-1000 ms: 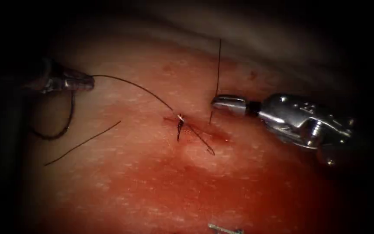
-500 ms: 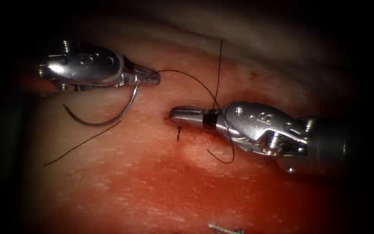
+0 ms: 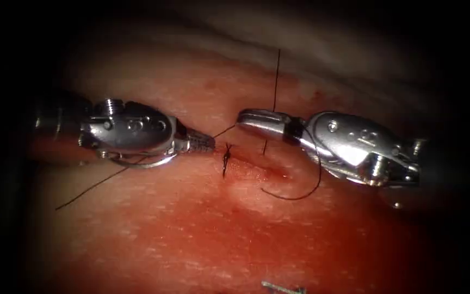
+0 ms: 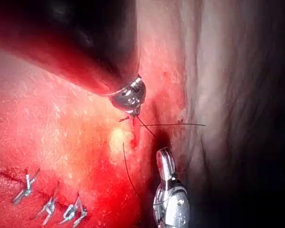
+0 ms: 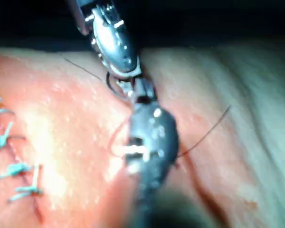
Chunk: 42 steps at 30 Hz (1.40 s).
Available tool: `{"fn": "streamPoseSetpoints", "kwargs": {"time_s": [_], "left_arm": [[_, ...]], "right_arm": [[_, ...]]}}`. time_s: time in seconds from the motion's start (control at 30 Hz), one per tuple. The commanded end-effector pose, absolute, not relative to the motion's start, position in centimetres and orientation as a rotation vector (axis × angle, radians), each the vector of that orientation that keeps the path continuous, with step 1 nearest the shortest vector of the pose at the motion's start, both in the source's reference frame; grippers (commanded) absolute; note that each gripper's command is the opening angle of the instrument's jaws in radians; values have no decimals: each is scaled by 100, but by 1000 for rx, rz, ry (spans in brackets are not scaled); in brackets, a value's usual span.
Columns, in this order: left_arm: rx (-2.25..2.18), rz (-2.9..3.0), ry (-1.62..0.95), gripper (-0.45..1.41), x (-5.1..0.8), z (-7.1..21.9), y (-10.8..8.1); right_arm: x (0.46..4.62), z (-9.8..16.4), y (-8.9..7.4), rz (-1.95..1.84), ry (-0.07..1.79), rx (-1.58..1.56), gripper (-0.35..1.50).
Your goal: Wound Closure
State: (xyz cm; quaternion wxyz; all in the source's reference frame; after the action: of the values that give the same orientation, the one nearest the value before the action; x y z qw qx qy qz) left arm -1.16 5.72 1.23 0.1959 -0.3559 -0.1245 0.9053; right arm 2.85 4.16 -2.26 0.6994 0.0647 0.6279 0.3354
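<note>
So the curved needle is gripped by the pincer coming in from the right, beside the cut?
Not quite. In the endoscope view the left pincer grips the needle, left of the cut and out of the tissue. The right pincer has thread looped round it.

A surgical training lab: a slab of tissue [image 3: 235, 239] with a small stitched cut [image 3: 227, 158], dark thread [image 3: 292, 193], earlier stitches [image 4: 50, 204], and two steel wristed robot tools seen through an endoscope.
</note>
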Motion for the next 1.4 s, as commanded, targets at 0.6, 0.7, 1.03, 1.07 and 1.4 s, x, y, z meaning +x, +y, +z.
{"fn": "streamPoseSetpoints", "kwargs": {"time_s": [0.6,0.7,1.03,1.07,1.4], "left_arm": [[-980,2583,-429,-35,-134,79,533],[-982,2595,-441,-35,-140,66,528],[-973,2645,-392,-35,-122,16,559],[-984,2653,-368,-35,-117,9,570],[-1024,2710,-237,-35,-115,18,620]], "right_arm": [[304,-198,415,815,1286,44,126],[307,-197,414,813,1278,45,126],[308,-178,400,776,1168,87,121],[309,-175,398,767,1159,95,121],[328,-174,386,717,1170,176,121]]}}
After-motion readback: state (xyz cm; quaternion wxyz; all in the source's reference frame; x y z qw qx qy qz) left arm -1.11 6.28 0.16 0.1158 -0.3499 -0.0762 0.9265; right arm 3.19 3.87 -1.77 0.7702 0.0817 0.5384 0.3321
